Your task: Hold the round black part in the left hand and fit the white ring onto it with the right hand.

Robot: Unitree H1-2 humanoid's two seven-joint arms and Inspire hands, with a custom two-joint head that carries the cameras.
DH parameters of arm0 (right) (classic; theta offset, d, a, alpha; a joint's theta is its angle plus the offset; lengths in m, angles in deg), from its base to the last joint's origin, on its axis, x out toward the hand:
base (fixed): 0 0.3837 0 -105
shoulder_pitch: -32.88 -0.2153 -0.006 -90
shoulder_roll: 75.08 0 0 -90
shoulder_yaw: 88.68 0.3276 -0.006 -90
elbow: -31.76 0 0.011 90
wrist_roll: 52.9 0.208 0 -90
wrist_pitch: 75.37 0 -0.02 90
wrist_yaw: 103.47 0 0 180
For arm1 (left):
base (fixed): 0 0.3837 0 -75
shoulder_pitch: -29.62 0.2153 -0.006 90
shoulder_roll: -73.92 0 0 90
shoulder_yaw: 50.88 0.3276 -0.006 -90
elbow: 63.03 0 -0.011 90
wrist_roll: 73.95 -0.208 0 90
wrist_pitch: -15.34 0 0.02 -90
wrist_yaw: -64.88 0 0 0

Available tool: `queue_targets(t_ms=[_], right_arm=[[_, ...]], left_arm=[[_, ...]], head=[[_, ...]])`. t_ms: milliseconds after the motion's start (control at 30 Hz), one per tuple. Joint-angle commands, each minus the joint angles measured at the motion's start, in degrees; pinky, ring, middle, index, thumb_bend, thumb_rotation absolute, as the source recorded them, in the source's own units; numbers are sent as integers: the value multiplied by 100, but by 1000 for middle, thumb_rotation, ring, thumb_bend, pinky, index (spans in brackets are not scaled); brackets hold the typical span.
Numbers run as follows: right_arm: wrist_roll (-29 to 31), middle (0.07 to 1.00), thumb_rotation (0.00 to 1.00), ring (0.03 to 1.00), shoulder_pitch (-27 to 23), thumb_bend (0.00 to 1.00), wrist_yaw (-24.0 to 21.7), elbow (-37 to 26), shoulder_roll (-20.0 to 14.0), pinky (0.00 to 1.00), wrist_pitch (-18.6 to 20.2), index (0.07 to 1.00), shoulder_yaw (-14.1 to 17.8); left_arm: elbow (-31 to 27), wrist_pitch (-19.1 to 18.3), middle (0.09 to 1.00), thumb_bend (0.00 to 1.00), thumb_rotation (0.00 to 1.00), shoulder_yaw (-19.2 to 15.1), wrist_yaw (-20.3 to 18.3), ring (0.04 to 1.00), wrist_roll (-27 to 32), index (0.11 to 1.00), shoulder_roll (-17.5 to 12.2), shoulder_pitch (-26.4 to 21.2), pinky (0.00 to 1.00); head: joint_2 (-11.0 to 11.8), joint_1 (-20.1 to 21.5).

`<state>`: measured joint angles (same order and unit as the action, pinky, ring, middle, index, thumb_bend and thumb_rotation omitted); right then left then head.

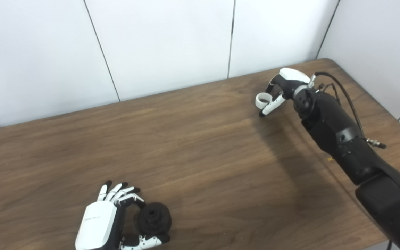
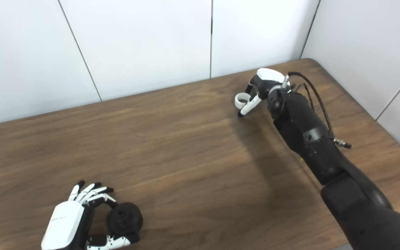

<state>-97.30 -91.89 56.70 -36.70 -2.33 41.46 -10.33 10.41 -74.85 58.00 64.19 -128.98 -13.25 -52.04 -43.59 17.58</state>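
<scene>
My left hand (image 1: 100, 222), near the table's (image 1: 200, 146) left front edge, curls loosely around the round black part (image 1: 153, 218), thumb beneath and partly cut off, while my right hand (image 1: 281, 88), far right, has its open fingers around the smooth white ring (image 1: 262, 100) on the wood-grain top.

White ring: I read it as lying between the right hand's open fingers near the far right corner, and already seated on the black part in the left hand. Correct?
Not seated. In the left eye view the white ring lies between the right hand's open fingers, far across the table from the black part at the left hand.
</scene>
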Motion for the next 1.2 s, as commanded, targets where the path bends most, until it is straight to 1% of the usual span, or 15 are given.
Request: queue_targets(t_ms=[0,400,667,1167], right_arm=[[-64,898,268,1000,-272,816,32,-166,-62,1000,6,633,49],[-60,898,263,1000,-304,818,34,-176,-52,1000,7,636,78],[-110,910,268,1000,-350,818,-12,-169,-57,1000,7,642,74],[-70,901,257,1000,-363,815,-12,-152,-81,1000,5,630,35]], left_arm=[[-118,25,777,524,52,43,-57,886,-121,484,-29,5,1000],[-89,29,775,524,52,38,-38,890,-141,484,-13,-1,1000],[-19,107,767,524,52,42,64,878,-107,483,-10,-24,1000],[-23,76,771,524,52,40,31,881,-98,484,15,-36,1000]], head=[[-3,8],[-22,-8],[-15,-20],[-24,-29]])
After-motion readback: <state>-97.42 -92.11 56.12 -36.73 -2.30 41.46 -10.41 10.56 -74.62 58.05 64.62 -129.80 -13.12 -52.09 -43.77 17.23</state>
